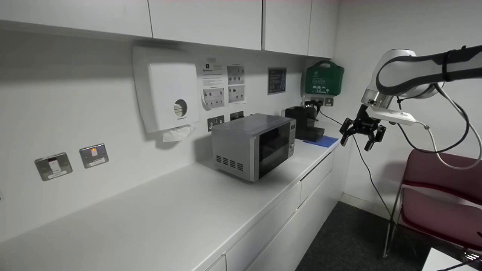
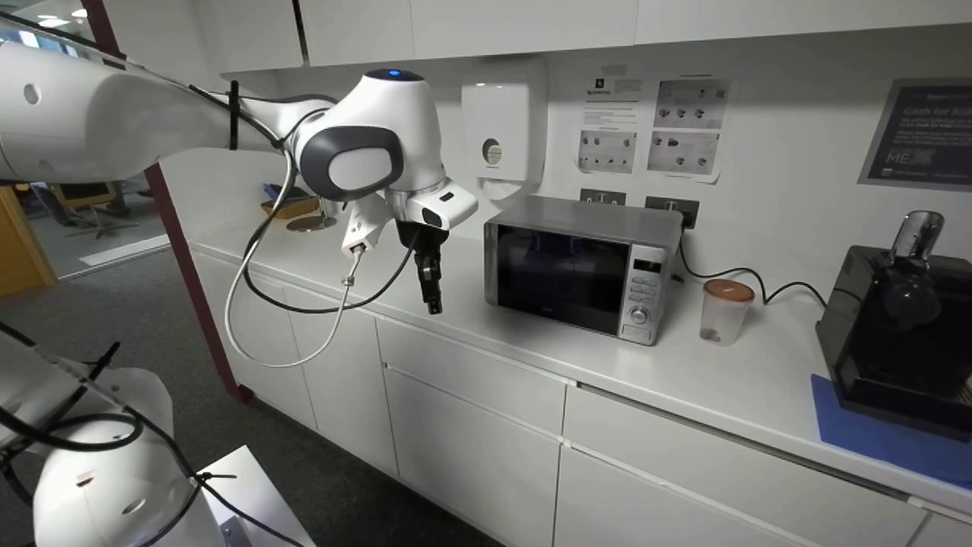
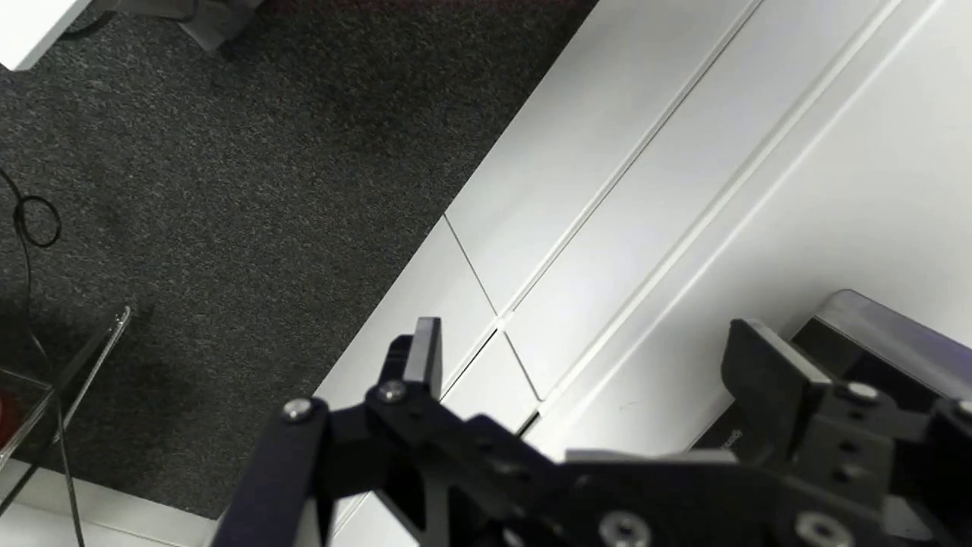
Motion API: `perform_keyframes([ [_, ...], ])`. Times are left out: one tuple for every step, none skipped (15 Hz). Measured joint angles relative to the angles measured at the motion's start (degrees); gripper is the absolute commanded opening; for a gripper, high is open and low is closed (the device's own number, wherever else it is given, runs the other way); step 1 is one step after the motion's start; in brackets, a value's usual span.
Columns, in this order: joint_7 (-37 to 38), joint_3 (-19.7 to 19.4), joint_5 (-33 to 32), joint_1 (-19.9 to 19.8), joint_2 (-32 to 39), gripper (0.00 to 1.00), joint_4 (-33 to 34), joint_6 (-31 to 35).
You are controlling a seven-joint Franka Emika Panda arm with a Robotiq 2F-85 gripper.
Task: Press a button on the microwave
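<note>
Hanging down at the left in an exterior view, the one pair of black jaws stands spread apart, as the wrist view shows, with nothing between, on the end of one white robot arm point(image 2: 175, 133). To their right, and apart from them, one grey metal box-shaped microwave point(image 2: 581, 266) stands on the white table point(image 2: 721, 384). It should prove heavy and stiff, its sides slick, its single dark glass front point(image 2: 558, 273) likely the only fragile part. Nothing about the task calls for gripping it: the place to touch is the one silvery control panel point(image 2: 644, 296) at its right end. There sit several small pale oblong buttons point(image 2: 643, 286), too small to count surely, above one round silver dial point(image 2: 639, 314). A fingertip point(image 2: 433, 305) pressed straight in, gently, should work; a sideways shove could slip onto the dial or slide the microwave back.

Farther right come one clear plastic tub point(image 2: 723, 319) with one orange-brown lid point(image 2: 729, 289), near the microwave, then one black coffee machine point(image 2: 904, 327) and, at its foot, one flat blue mat point(image 2: 873, 448).
</note>
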Motion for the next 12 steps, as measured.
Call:
perform_keyframes([
  [0.01,0.00,0.02,0.00,0.00,1.00,0.05,0.00],
  [0.01,0.00,0.03,0.00,0.00,1.00,0.10,0.00],
  [0.01,0.00,0.04,0.00,0.00,1.00,0.12,0.00],
  [0.01,0.02,0.04,0.00,0.01,1.00,0.09,-0.01],
  [0.60,0.11,0.04,-0.02,0.03,1.00,-0.22,1.95],
  [1.43,0.15,0.18,-0.02,0.26,1.00,-0.76,6.05],
  [1.89,0.11,0.47,-0.07,0.85,1.00,-1.26,10.57],
  [2.16,-0.05,0.93,-0.31,1.85,1.00,-1.62,15.24],
  [2.27,-0.42,1.50,-0.65,3.27,1.00,-1.72,19.74],
  [2.32,-1.03,2.27,-1.13,5.04,1.00,-1.65,24.12],
  [2.32,-1.89,3.16,-1.56,7.06,1.00,-1.50,28.38],
  [2.32,-2.86,4.13,-1.97,9.20,1.00,-1.21,32.48],
])
